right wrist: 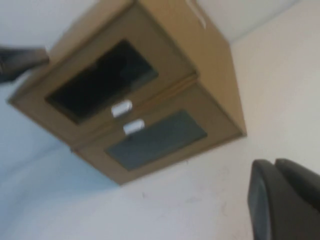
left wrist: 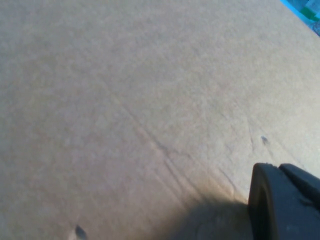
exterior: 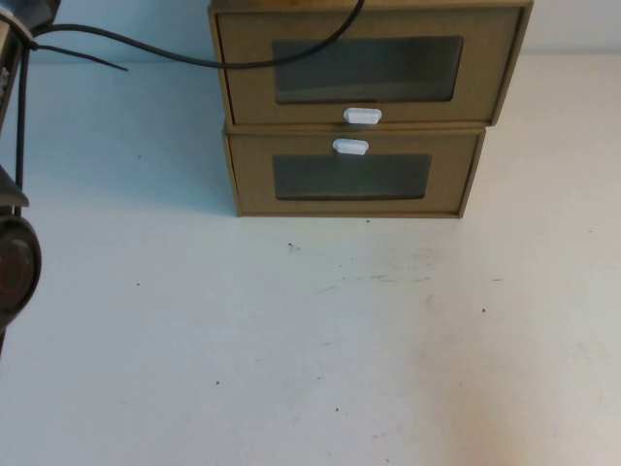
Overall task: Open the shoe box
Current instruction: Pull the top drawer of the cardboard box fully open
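Two brown cardboard shoe boxes are stacked at the back of the white table, each with a dark window in its front. The upper box (exterior: 369,63) has a white handle (exterior: 362,116), and so does the lower box (exterior: 354,175), its handle (exterior: 350,148) sitting at the top of the front. Both fronts are closed. My right gripper (right wrist: 275,162) hangs shut and empty above the table, well short of the lower box (right wrist: 155,140), and is outside the high view. My left gripper (left wrist: 277,167) is shut over bare table (left wrist: 125,100); its arm (exterior: 15,257) sits at the left edge.
A black cable (exterior: 194,56) runs from the left arm across the back of the table and over the upper box. Small dark specks mark the white table (exterior: 310,369) in front of the boxes.
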Motion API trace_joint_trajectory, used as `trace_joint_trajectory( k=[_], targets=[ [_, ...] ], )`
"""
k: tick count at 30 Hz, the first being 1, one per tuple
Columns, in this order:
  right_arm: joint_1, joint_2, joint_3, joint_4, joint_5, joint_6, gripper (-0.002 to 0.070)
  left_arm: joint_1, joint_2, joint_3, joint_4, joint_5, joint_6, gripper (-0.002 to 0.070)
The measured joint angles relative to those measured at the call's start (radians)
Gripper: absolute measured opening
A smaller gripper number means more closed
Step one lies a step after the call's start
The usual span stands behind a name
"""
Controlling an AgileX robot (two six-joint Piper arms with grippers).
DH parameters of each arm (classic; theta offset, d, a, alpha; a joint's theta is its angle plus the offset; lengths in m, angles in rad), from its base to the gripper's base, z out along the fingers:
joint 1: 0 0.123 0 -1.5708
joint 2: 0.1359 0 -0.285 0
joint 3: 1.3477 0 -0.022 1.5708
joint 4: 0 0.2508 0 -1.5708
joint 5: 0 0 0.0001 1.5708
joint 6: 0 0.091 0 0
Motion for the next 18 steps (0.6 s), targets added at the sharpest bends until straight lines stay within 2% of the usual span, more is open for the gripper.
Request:
trace_joint_trajectory(
  k=[6, 10, 13, 18],
  targets=[
    [0.000, 0.280, -0.249, -0.113, 0.262, -0.166, -0.0014, 0.000, 0.000, 0.000, 0.000, 0.009, -0.002, -0.0004],
    [0.048, 0.398, -0.349, -0.136, 0.328, -0.236, -0.0014, 0.000, 0.000, 0.000, -0.002, 0.011, -0.003, -0.0004],
    [0.183, 0.473, -0.402, -0.227, 0.307, -0.240, -0.0014, 0.000, 0.000, 0.000, -0.002, 0.012, -0.008, -0.0004],
    [0.415, 0.664, -0.517, -0.473, 0.262, -0.142, -0.0014, 0.000, 0.000, 0.000, -0.002, 0.012, -0.036, -0.0004]
  ],
)
